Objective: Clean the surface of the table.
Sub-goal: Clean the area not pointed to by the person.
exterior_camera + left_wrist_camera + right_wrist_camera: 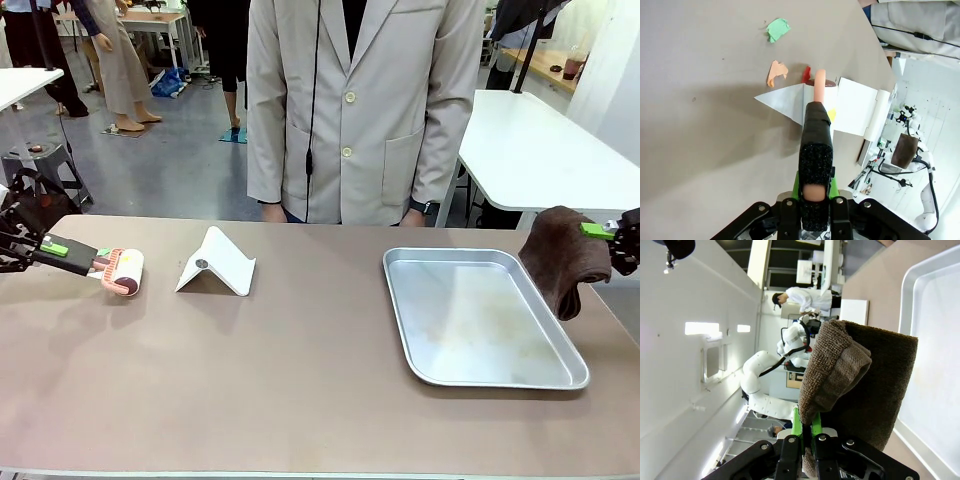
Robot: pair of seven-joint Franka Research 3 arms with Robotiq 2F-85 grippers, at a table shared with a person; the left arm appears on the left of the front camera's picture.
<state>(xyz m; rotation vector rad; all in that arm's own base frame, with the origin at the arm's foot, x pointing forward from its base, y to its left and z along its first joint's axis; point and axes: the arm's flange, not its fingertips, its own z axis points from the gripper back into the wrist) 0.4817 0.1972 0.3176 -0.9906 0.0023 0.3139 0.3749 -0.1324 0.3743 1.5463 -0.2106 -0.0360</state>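
Observation:
The taupe-brown table spreads across the front view. At its far left, my left gripper is shut on the pink handle of a lint roller, whose white roll rests on or just above the top. In the left wrist view the fingers clamp that handle over the table, with green, orange and red paper scraps lying just past it. At the right edge my right gripper is shut on a brown cloth that hangs above the table. The cloth covers the fingertips.
A white folded stand sits right of the roller. A shiny metal tray lies on the right half, just left of the hanging cloth. A person in a beige coat stands at the far edge. White-topped tables stand behind.

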